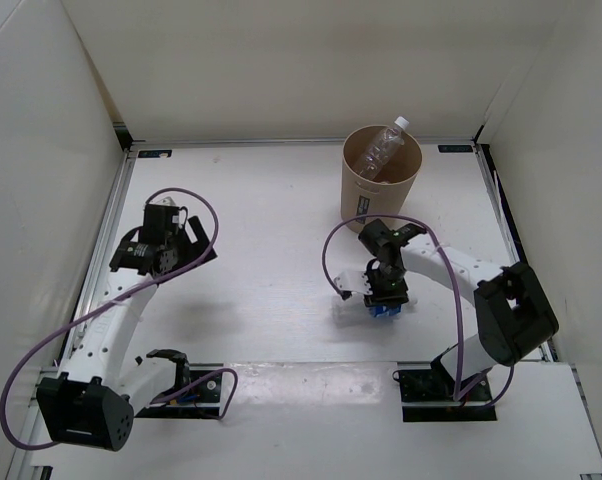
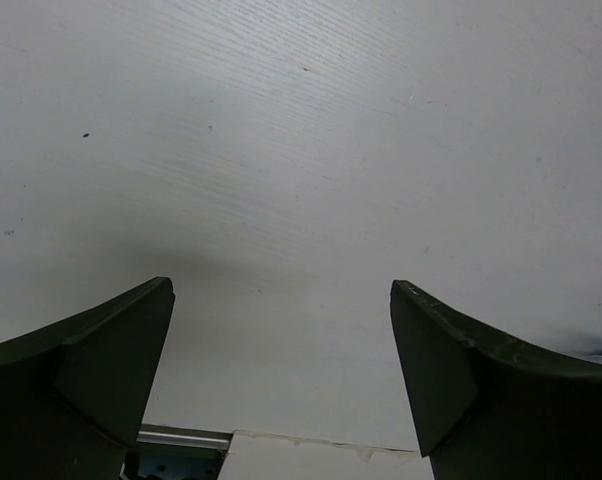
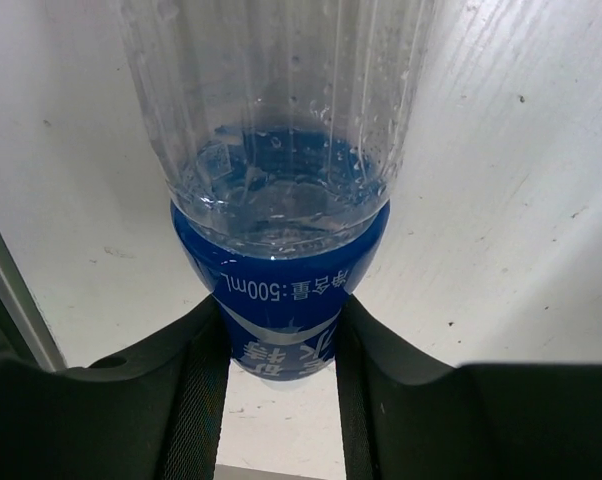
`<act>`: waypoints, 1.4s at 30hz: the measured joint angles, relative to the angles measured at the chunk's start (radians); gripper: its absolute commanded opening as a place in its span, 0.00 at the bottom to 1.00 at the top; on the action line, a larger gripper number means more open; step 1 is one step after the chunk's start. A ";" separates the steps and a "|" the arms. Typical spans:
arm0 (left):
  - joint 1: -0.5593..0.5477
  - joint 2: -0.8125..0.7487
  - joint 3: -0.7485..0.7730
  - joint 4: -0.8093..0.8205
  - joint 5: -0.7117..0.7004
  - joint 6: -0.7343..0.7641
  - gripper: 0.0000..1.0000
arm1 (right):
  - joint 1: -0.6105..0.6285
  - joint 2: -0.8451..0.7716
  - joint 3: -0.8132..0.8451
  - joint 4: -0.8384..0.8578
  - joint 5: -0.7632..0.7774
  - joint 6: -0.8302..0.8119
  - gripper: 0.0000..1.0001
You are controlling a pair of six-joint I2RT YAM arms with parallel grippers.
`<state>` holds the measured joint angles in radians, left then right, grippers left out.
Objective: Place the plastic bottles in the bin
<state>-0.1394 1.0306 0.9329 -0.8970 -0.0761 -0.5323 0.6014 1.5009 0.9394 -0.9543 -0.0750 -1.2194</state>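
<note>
A clear plastic bottle with a blue label [image 3: 281,150] lies on the white table. My right gripper [image 3: 281,330] is shut on its blue label, a black finger [image 3: 181,390] pressed to each side. From above, the right gripper [image 1: 385,298] stands over that bottle [image 1: 381,312], just in front of the bin [image 1: 366,205]. The tan round bin holds a slim clear bottle with a white cap [image 1: 381,152], its neck leaning over the far rim. My left gripper [image 1: 141,258] hovers at mid-left, and the wrist view shows this gripper [image 2: 281,300] open over bare table.
White walls enclose the table on the left, back and right. A raised white board [image 1: 311,385] with a seam runs along the near edge between the two arm bases. Purple cables [image 1: 196,215] loop from both arms.
</note>
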 measured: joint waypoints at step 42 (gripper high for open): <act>0.047 0.075 0.028 0.135 0.055 0.023 1.00 | -0.391 0.051 0.674 0.589 -0.308 0.939 0.00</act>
<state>-0.0925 1.1053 0.9611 -0.7624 -0.0216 -0.5091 0.2108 1.5520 1.6138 -0.3656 -0.3832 -0.2806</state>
